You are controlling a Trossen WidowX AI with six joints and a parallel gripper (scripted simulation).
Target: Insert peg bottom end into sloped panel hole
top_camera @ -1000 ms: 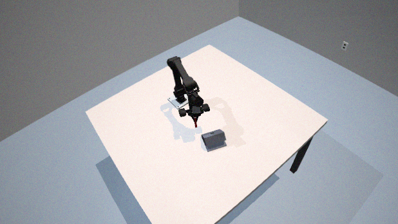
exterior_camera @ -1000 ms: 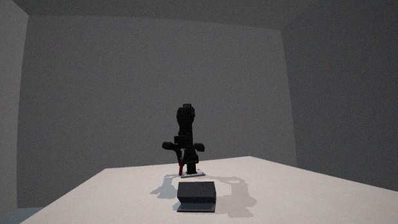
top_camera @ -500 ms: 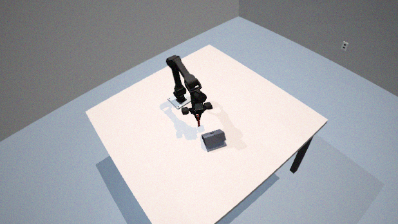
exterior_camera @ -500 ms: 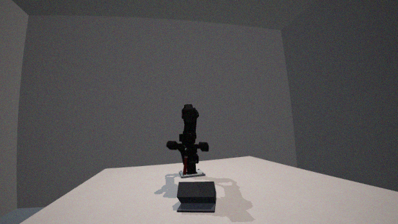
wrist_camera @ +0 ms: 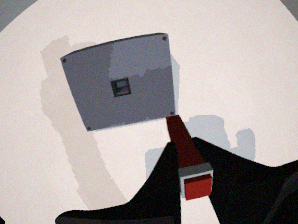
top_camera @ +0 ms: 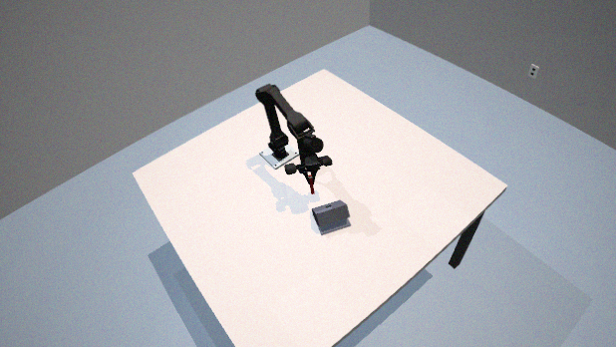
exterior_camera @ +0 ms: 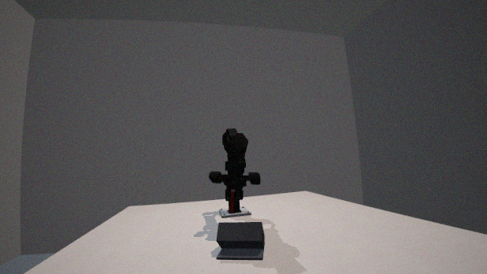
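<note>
The peg (wrist_camera: 188,156) is seen as a red bar with flat sides and a square end face, that face being brighter than the long sides. It is clamped between the closed fingers of the gripper (wrist_camera: 193,183) near its upper end, and it is carried in the air above the table (top_camera: 409,165). In the wrist view the square top is framed by a pale collar between the dark fingers, and the darker lower length runs out past the fingertips toward the panel (wrist_camera: 120,83). The lower tip is seen just at the panel's lower right edge in that view; whether it touches cannot be told from there.

The top view settles this: the peg (top_camera: 312,184) hangs below the gripper (top_camera: 310,175), its tip well short of the panel (top_camera: 331,216), with bare table between them. The peg is held roughly upright, slightly tilted.

The hole (wrist_camera: 120,87) is shown only by the wrist view clearly: a small dark square near the middle of the grey sloped face, with small dots at the face's corners. In the top view a small dark mark is seen near the panel's upper edge. In the exterior view the panel (exterior_camera: 240,236) is seen from behind as a dark block, its face hidden, and the peg (exterior_camera: 234,201) appears as a red strip under the gripper (exterior_camera: 235,193), in line with the arm's base plate (exterior_camera: 235,212) behind it.
</note>
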